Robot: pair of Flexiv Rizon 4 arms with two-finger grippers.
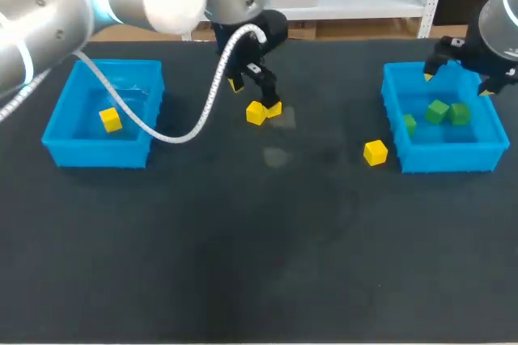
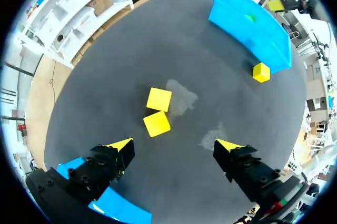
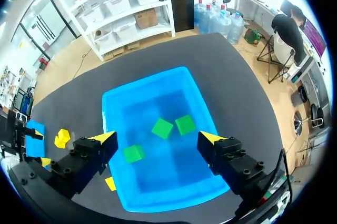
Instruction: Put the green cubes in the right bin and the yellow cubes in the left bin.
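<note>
Two yellow cubes lie touching at the table's back middle. My left gripper hangs open just above them, nothing between its fingers. A third yellow cube lies just left of the right bin, and a fourth sits in the left bin. Three green cubes lie in the right bin. Over that bin's far rim my right gripper stands open and empty.
Both blue bins stand at the table's back, one on each side. A white cable loops down from my left arm beside the left bin. The dark table top stretches bare toward the front.
</note>
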